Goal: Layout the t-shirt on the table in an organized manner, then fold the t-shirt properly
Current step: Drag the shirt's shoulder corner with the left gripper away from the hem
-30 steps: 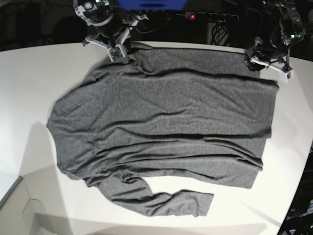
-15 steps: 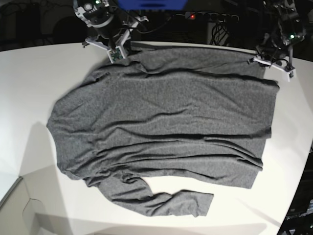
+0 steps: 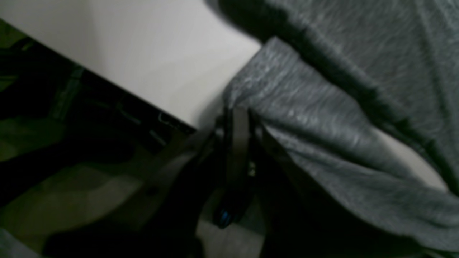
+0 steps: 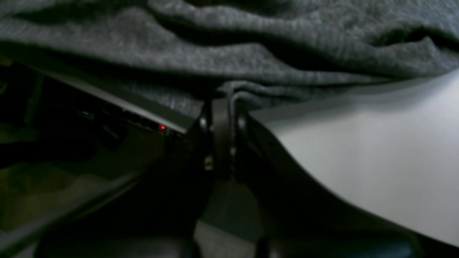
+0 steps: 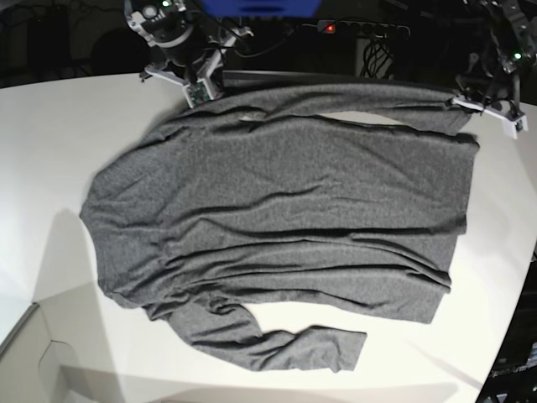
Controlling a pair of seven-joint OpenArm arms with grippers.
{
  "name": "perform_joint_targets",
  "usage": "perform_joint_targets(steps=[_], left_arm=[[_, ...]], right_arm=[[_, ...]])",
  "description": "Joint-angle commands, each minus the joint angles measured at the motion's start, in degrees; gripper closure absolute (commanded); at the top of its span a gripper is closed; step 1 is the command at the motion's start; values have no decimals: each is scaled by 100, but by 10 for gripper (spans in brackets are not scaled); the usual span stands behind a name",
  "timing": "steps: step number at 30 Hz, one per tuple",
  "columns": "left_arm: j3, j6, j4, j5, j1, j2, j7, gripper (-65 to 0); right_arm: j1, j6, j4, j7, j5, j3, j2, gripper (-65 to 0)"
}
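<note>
T-shirt (image 5: 285,218) lies spread across the table (image 5: 50,151), body mostly flat with shallow ripples. One long sleeve is bent along the near side of the base view, its cuff pointing toward the hem. The other sleeve runs as a band along the far table edge, strung between the two grippers, and a sliver of white tabletop shows between it and the body.

Left gripper (image 3: 236,118): jaws clamped on a bunched fold at the sleeve end, right at the table edge. Right gripper (image 4: 222,104): jaws pinched on a small fold of the knit near the shoulder, also at the edge.

Risks from here, as judgement:
- Both grips look shallow, on a few layers of soft knit only. A pull along the sleeve could slide the cloth out of one pinch, and the sleeve would sag unevenly.
- The held sleeve sits close to the far edge. Outward drift could carry it over the rim, and its hanging weight could drag the body askew.
- Unequal lift or travel by the two arms would twist the sleeve or rumple the flat body.
- The near sleeve is not yet straightened; folding over it would trap a lump.
</note>
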Motion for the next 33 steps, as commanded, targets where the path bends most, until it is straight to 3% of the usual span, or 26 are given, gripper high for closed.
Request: perform_joint_targets(steps=[1, 11, 16, 25, 28, 33], left_arm=[[-150, 3, 123, 42, 40, -101, -46, -1], [-536, -15, 140, 33, 14, -101, -46, -1], [-545, -551, 184, 51, 5, -84, -46, -1], [-563, -973, 747, 42, 40, -40, -46, -1], [-818, -1008, 852, -11, 40, 30, -29, -1], [-1460, -1298, 852, -486, -153, 83, 534, -1]], right_arm=[[-73, -9, 103, 94, 29, -6, 7, 0], [-231, -9, 112, 102, 29, -6, 218, 0], [-240, -9, 112, 102, 29, -6, 253, 0], [-205, 8, 121, 102, 29, -6, 244, 0], [-214, 17, 130, 111, 38, -76, 244, -56], [-214, 17, 139, 138, 38, -260, 262, -162]])
